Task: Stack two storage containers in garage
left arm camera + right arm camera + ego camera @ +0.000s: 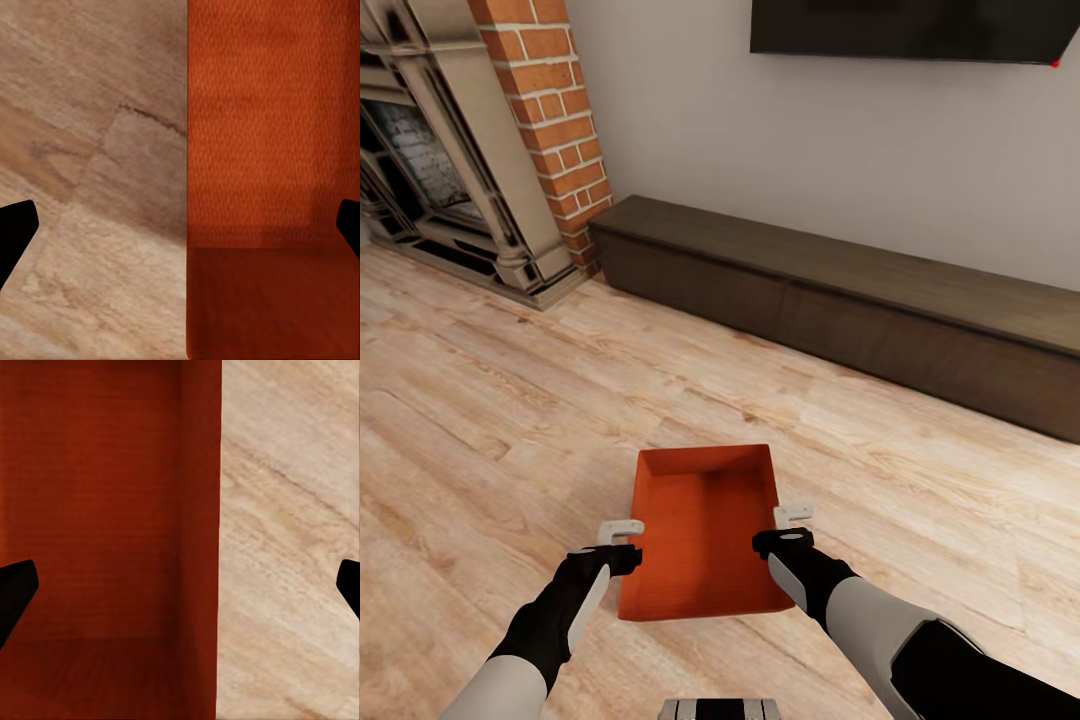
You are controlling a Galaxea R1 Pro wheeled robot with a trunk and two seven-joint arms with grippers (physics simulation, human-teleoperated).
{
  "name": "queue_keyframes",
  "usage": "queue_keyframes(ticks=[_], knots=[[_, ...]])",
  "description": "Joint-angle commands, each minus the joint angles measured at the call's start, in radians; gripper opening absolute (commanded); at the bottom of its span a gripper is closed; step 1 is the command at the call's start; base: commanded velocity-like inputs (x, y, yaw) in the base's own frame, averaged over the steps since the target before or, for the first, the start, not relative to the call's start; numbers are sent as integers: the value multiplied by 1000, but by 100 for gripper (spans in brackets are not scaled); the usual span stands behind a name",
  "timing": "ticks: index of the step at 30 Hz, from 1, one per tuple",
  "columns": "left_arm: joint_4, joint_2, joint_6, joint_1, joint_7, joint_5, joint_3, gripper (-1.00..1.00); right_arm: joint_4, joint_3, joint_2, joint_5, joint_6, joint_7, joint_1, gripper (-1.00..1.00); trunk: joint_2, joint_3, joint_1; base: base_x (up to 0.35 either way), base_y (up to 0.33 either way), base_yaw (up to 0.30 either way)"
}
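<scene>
One orange-red open-top storage container sits on the light wood plank floor of the living room, just ahead of me. My left gripper is at its left long wall and my right gripper at its right long wall. In the left wrist view the left gripper is open, its dark fingertips wide apart, one over the floor and one over the storage container. The right gripper is open the same way over the other wall of the storage container.
A long, low dark wood cabinet runs along the wall ahead, under a wall TV. A brick fireplace stands at the far left. Open plank floor lies on both sides of the container.
</scene>
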Motion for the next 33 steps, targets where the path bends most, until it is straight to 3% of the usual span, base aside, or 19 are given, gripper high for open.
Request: queue_keyframes(ticks=[1, 20, 33], knots=[[-1, 1, 4, 0, 9, 11, -3, 100, -2, 9, -1, -5, 6, -6, 0, 100, -8, -4, 4, 0, 0, 0], [-3, 1, 4, -1, 9, 11, -3, 100, 0, 9, -5, -7, 7, -6, 0, 100, -15, -7, 8, 0, 0, 0], [-3, 1, 4, -1, 9, 11, -3, 100, 1, 9, -5, -7, 7, -6, 0, 100, -106, -48, 57, 0, 0, 0]])
